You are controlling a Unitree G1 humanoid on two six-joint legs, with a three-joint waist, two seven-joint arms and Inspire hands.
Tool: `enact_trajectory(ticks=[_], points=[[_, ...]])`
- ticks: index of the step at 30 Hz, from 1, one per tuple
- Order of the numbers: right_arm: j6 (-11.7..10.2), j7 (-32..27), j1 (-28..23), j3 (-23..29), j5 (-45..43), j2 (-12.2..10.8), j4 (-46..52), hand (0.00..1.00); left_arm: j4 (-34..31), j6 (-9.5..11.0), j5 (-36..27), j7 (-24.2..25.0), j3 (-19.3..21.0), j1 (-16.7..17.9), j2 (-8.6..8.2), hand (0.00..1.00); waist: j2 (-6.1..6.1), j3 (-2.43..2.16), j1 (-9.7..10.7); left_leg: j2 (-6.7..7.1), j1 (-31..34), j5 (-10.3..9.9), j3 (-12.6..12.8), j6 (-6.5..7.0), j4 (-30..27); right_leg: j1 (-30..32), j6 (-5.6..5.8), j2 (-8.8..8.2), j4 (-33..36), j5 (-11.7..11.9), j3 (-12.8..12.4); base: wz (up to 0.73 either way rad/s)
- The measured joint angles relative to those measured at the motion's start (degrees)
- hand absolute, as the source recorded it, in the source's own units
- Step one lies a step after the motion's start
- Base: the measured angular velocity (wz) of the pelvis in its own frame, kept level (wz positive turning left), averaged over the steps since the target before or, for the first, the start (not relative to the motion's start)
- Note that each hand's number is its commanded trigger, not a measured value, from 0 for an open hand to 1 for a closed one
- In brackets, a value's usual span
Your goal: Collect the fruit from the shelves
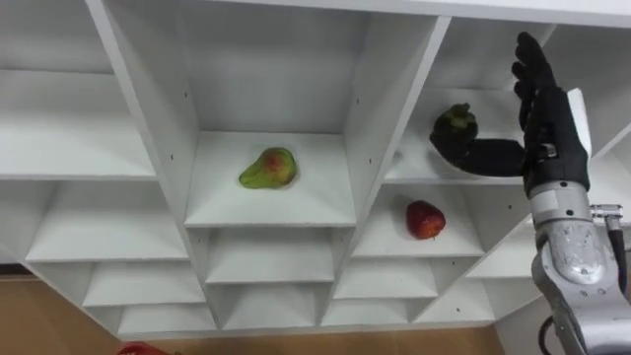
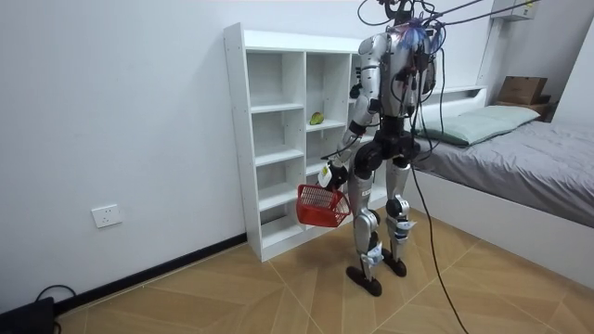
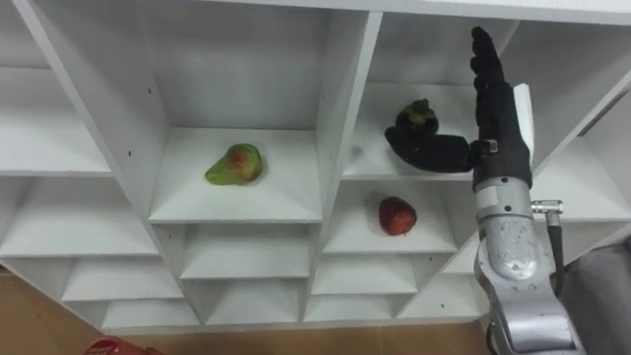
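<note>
The robot stands upright on the wooden floor [image 2: 232, 297], close in front of a white shelf unit [image 1: 371, 118] against the wall, with a bed [image 2: 520, 158] behind it at the room view's right.

Its right hand [image 1: 550, 133] is raised in front of the upper right compartment. The fingers [image 1: 532, 64] point straight up and the thumb sticks out sideways towards a dark round fruit [image 1: 455, 122] with a leafy cap. The hand is spread wide and grips nothing. The thumb tip lies just below and beside the fruit; I cannot tell whether it touches. The fruit sits on its shelf.

A green pear [image 1: 268, 169] with a red blush lies on its side in the middle compartment, one column to the left and a little lower. A red apple [image 1: 425, 219] rests in the compartment directly under the dark fruit.

The left hand [image 2: 327, 174] hangs low beside the robot's thigh, closed on the handle of a red basket [image 2: 322, 206], which dangles at about knee height. The basket's red rim shows at the bottom left of the eye views.
</note>
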State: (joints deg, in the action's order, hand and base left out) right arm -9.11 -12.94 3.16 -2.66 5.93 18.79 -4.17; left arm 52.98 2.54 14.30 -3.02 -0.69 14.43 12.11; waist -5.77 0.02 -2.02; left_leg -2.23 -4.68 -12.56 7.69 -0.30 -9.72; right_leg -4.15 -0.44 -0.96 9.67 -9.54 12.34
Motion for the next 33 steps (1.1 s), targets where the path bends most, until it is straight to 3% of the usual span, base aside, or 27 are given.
enact_trajectory(ticks=[21,31,33], points=[[0.5,3.4,0.2,0.0,-1.4,0.0,-10.0,0.0,-0.1,-0.9,-0.6,1.1,0.1,0.3,0.13,1.0,0.09,0.55,0.0,0.06,0.1,0.1,-1.4,-0.04,-0.3,-0.7,0.01,-0.11,-0.2,0.0,1.2,0.03],[0.4,4.8,0.3,0.0,-0.8,0.1,-11.4,0.0,-0.1,-1.4,-0.8,2.6,0.1,0.1,0.12,1.0,1.36,0.42,0.1,0.04,0.1,0.1,-1.6,-0.12,-0.7,-1.1,0.0,-0.14,-0.1,0.0,1.8,0.02],[0.3,5.8,0.6,0.0,-1.3,0.2,-12.5,0.0,-0.2,-1.8,0.1,2.6,0.2,0.1,0.02,1.0,1.58,0.07,0.2,0.05,0.1,0.1,-1.6,-0.11,-0.7,-1.1,0.0,-0.16,-0.1,0.0,1.8,0.0]])
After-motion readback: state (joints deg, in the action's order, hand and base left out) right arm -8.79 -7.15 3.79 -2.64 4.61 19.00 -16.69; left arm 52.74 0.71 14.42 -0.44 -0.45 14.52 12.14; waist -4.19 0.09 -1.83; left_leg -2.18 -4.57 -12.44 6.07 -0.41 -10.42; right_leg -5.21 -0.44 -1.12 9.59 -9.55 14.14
